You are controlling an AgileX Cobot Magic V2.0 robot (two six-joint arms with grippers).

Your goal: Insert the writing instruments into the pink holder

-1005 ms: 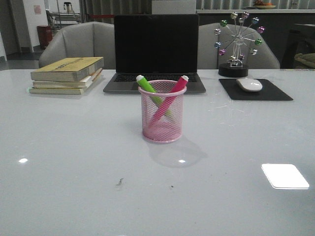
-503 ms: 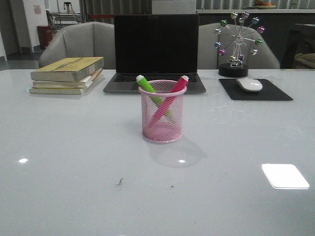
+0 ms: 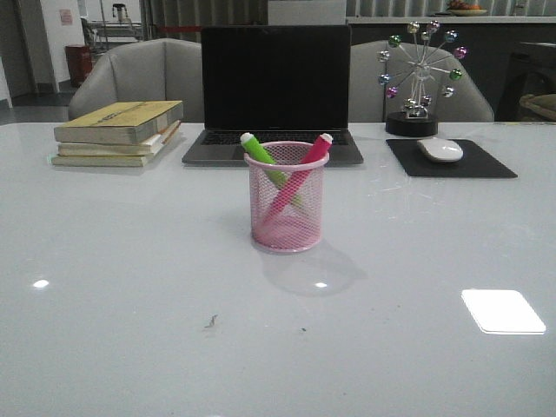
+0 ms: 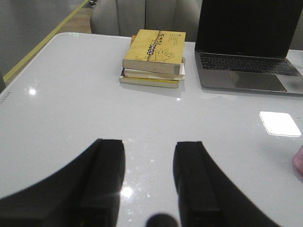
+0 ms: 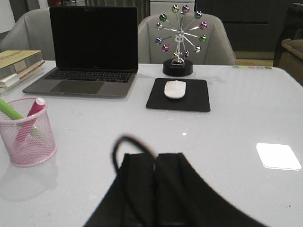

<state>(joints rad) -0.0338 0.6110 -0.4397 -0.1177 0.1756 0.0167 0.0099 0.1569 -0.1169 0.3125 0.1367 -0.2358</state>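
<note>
The pink holder stands upright in the middle of the table, in front of the laptop. Both writing instruments lean crossed inside it: the lime green marker tips left, the hot pink marker tips right. The right wrist view shows the same pink holder with the green marker and the pink marker in it. My left gripper is open over bare table, nothing between its fingers. My right gripper is shut and empty, well to the right of the cup. Neither gripper appears in the front view.
A black laptop sits behind the cup. A stack of books lies at the back left. At the back right are a mouse on a black pad and a ferris-wheel ornament. Chairs stand beyond the table.
</note>
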